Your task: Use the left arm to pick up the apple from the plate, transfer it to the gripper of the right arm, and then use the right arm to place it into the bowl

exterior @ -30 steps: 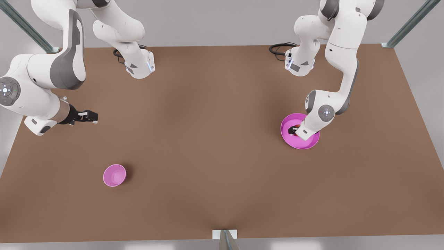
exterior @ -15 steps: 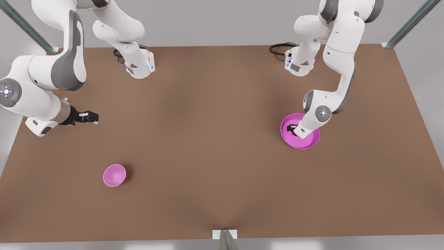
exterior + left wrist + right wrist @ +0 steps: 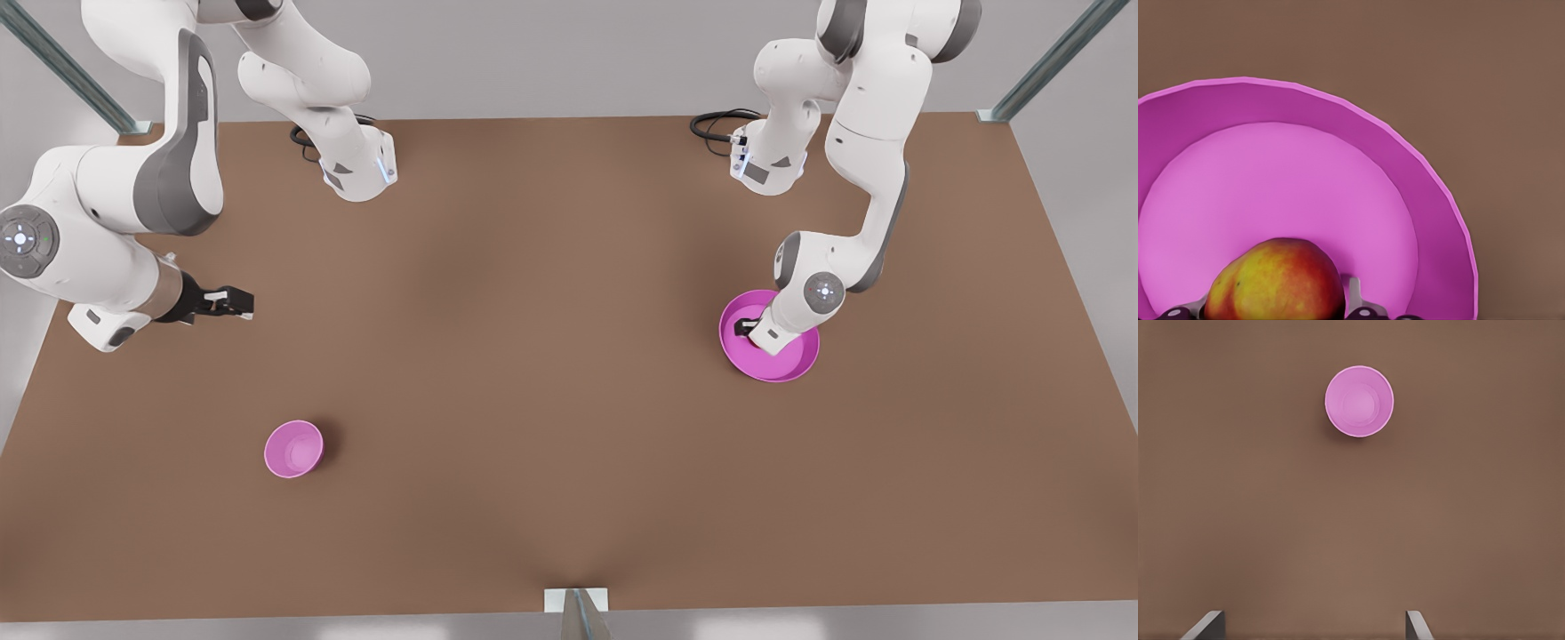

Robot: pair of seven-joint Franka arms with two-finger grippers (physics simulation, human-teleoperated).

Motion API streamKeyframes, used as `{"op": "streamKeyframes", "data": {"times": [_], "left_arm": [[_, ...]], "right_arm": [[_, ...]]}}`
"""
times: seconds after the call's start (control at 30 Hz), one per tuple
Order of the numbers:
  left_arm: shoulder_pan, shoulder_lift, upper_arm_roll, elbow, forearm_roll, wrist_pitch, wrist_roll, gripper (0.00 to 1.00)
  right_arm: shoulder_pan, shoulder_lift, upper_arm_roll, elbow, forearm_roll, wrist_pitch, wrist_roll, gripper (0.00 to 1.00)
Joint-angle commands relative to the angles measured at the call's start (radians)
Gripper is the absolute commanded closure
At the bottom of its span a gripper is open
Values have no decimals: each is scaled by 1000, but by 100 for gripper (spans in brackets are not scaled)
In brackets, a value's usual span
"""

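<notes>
**Left gripper down in the plate at the apple; right arm waiting**

- Brown table [image 3: 551,373] seen from above in the front view. Two white arms mounted at the far edge.
- Plate [image 3: 772,366], right of centre in the front view, lying flat. The arm over it is the left arm; its wrist view looks straight into that plate [image 3: 1418,167].
- Left gripper [image 3: 745,331] sits low inside the plate, toward its left part in the front view, the wrist covering the plate's upper right.
- Apple [image 3: 1277,280] at the bottom edge of the left wrist view, lower left of centre, resting inside the plate. Red with yellow-orange patches. It lies between the gripper's fingers [image 3: 1355,300], one showing on each side of it. Cannot tell whether the fingers press on the apple or stand just off it. In the front view the apple is hidden under the gripper.
- Bowl [image 3: 293,449], lower left of the front view, upright, well apart from the plate. Also in the upper middle of the right wrist view [image 3: 1359,401].
- Right gripper [image 3: 233,302] at middle left of the front view, held above the table, pointing toward frame centre, well apart from the bowl. Fingers [image 3: 1205,625] spread wide, holding nothing. This arm waits.
</notes>
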Motion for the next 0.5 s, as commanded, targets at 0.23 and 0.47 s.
{"op": "streamKeyframes", "data": {"times": [0.23, 0.47], "left_arm": [[1, -8, 0, 2, 3, -21, -6, 33], [11, -25, 0, 5, 3, -23, -3, 33]], "right_arm": [[0, 1, 0, 0, 1, 3, -7, 0], [-1, 1, 0, 0, 1, 5, -8, 0]]}}
